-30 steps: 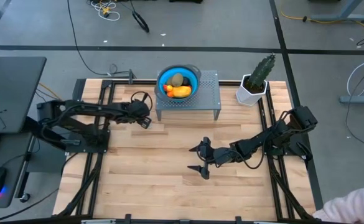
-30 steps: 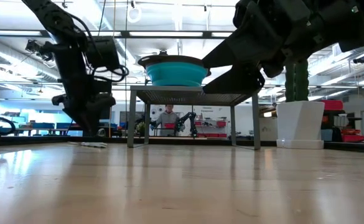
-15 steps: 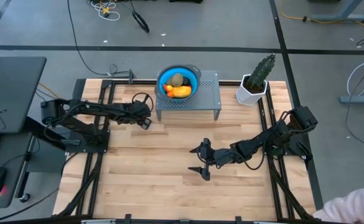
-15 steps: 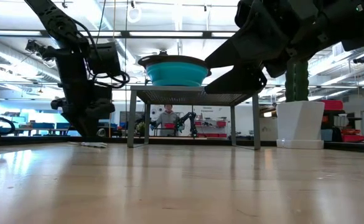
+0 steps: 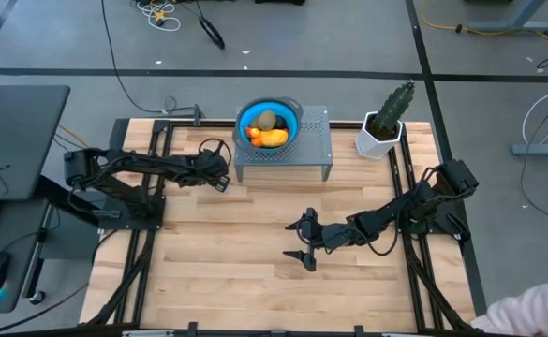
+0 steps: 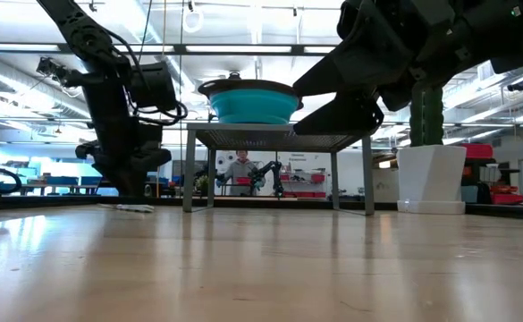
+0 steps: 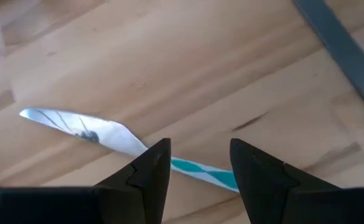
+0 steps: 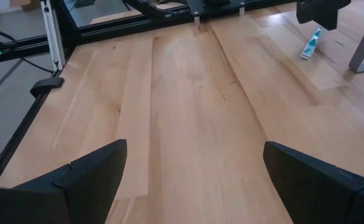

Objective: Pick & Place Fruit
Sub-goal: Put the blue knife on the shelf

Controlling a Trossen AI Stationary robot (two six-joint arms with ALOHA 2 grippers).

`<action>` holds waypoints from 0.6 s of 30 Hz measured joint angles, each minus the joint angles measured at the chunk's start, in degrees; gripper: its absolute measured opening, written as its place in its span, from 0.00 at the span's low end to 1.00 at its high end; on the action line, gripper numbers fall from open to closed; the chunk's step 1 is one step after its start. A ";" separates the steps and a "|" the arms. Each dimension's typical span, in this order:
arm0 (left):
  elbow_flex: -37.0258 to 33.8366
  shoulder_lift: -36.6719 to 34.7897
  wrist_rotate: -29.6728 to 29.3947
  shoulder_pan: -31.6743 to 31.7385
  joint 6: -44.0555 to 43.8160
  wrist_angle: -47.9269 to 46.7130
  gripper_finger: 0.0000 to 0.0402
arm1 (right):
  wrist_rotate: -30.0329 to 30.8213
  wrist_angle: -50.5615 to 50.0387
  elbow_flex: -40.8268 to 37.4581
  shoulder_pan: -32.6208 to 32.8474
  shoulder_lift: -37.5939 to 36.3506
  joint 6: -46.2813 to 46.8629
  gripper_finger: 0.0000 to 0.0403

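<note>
A: Since a second ago, we see almost nothing shifted. Our left arm has moved a touch away from the left edge of the bench [image 5: 208, 243], and the right arm has not stirred.

B: Where do we find the fruit [image 5: 270, 130]?

A: All of it sits in the blue bowl [image 5: 292, 110], on the grey perforated stand [image 5: 316, 140] at the middle of the bench's far edge. We make out a yellow-orange oblong [image 5: 274, 138], an olive-brown oval [image 5: 267, 119], something dark beside it and small orange-red bits at the bowl's left side. From table height we see only the bowl's rim, not the pieces.

B: And our grippers?

A: The left gripper [image 7: 199, 163] hangs just left of the stand with its fingers partly apart, empty. Below them a slim white-and-blue stick tool [image 7: 116, 140] lies on the wood, not touched. The right gripper [image 5: 303, 240] waits over the middle of the bench, jaws spread wide, holding nothing.

B: How do we expect the fruit to handle?

A: We judge the pieces light and stiff, toy-like, with smooth rounded skins that could slip or roll. The oblong looks easiest: we would close across its narrow middle. The oval we would take across its short axis. The tiny balls look hardest, since they could squirt out of the fingers, so a centred, gentle pinch suits them.

B: Any risk?

A: The bowl seems light too, so a push on its rim might slide it on the stand.
</note>
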 joint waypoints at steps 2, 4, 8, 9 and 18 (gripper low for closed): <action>0.01 0.65 0.45 -0.12 0.32 1.14 0.43 | 0.00 -0.02 0.00 0.00 0.00 0.02 0.96; 0.02 1.69 1.66 -0.28 0.27 1.62 0.43 | 0.00 -0.02 0.00 0.09 0.00 0.02 0.96; 0.00 3.92 1.91 -0.31 0.50 1.60 0.43 | 0.00 -0.17 0.00 0.20 0.00 0.02 0.96; 0.00 4.26 1.69 -0.31 0.55 1.70 0.43 | 0.00 -0.13 0.00 0.20 0.00 0.02 0.96; 0.11 3.65 2.87 -0.64 1.07 -1.88 0.43 | 0.00 -0.46 0.00 0.24 0.00 0.02 0.96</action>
